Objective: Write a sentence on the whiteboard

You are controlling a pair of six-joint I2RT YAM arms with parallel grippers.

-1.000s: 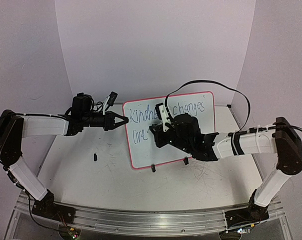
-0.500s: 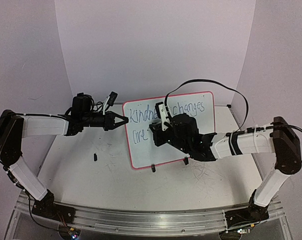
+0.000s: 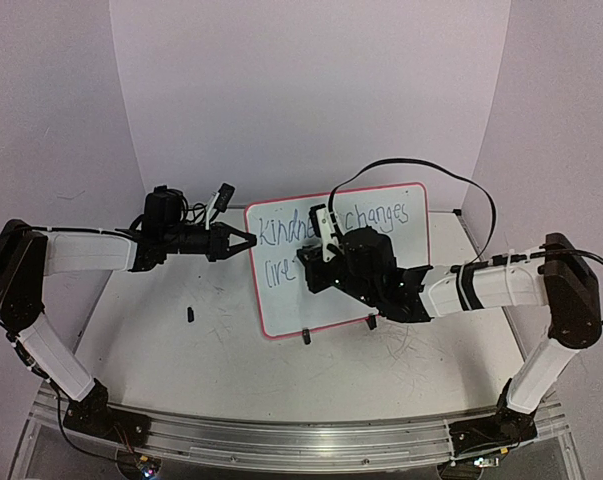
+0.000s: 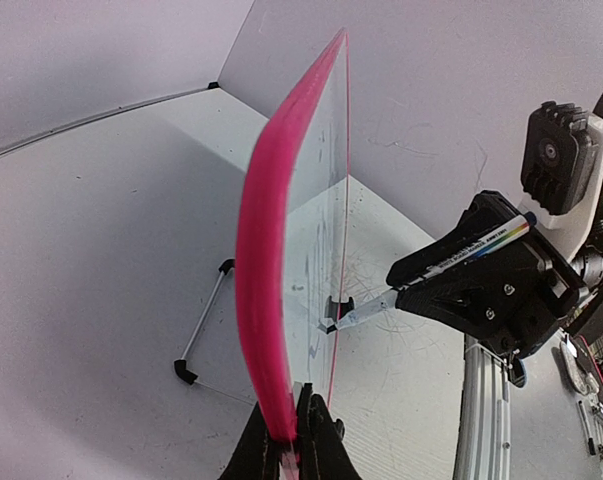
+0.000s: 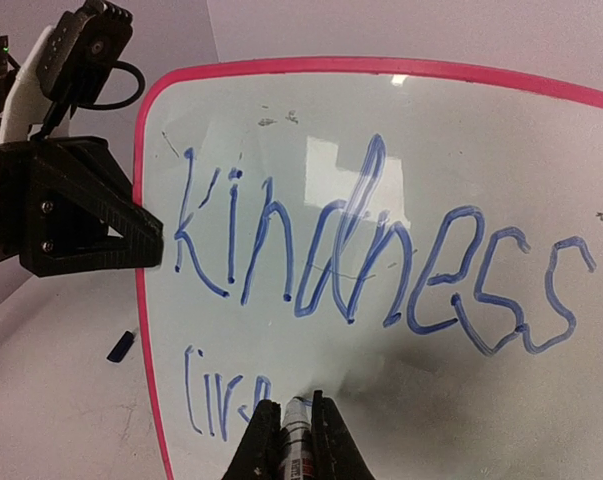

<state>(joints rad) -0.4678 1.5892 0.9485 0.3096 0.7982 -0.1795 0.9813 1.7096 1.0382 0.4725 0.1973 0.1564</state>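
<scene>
The whiteboard stands upright mid-table, white with a pink frame. The sentence is in blue marker: "Kindness changes" on top, and a short second line below it at the left. My left gripper is shut on the board's left edge; its jaws pinch the pink rim. My right gripper is shut on a marker. The marker's tip touches the board at the end of the second line. From above, the right gripper covers the board's middle.
A small dark marker cap lies on the table left of the board. Two black clip feet hold the board's bottom edge, and a wire stand props it from behind. A black cable arcs above the right arm.
My right gripper with the marker has shifted slightly to the left in the top view. The left gripper and the board have not moved.
</scene>
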